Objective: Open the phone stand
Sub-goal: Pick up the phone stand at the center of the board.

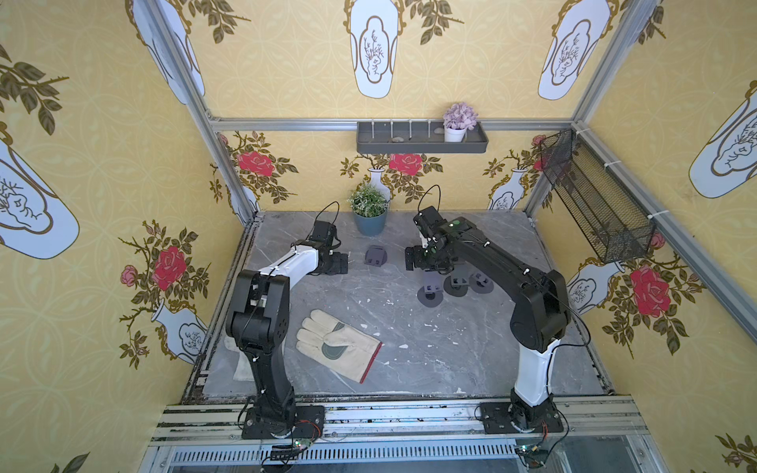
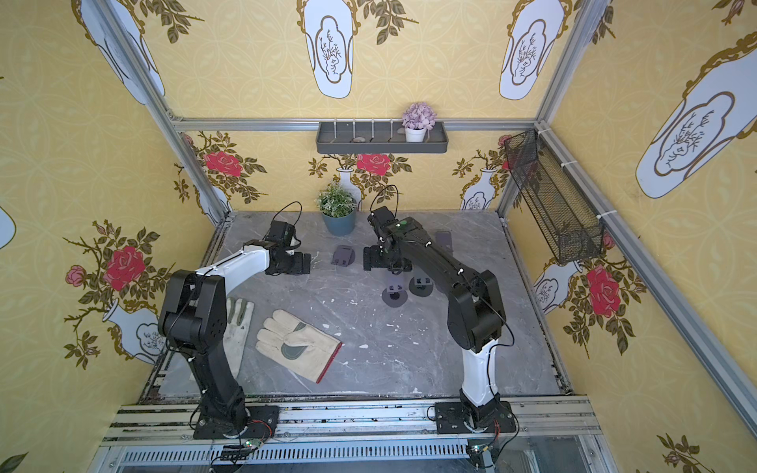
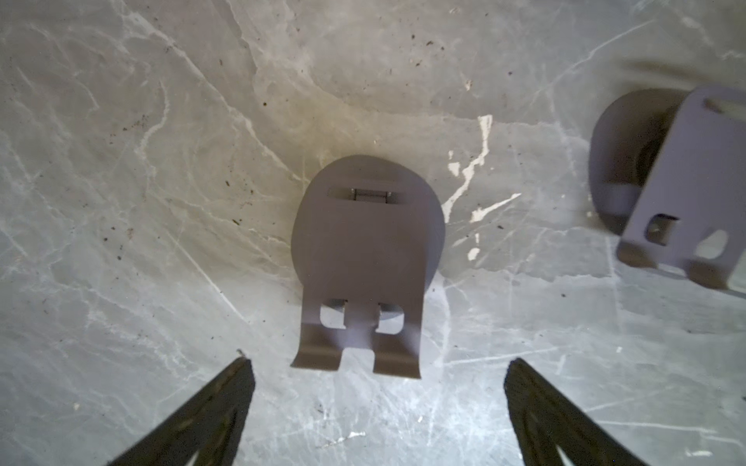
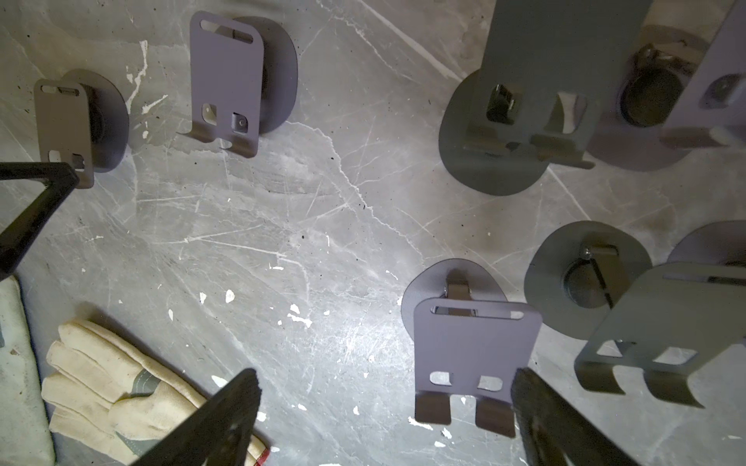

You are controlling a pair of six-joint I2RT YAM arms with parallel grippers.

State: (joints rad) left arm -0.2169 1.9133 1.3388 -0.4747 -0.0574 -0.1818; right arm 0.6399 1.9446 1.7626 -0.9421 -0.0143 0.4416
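The phone stand [image 1: 375, 256] lies flat on the table [image 1: 409, 348] between the left gripper [image 1: 339, 262] and right gripper [image 1: 411, 258], both wide open, holding nothing.

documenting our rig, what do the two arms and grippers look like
The left arm and right arm match: bulky black joints, one white link each, thin black cables held by white ties. The right one shows a green dot. The left gripper and right gripper are black, with tapered fingers.
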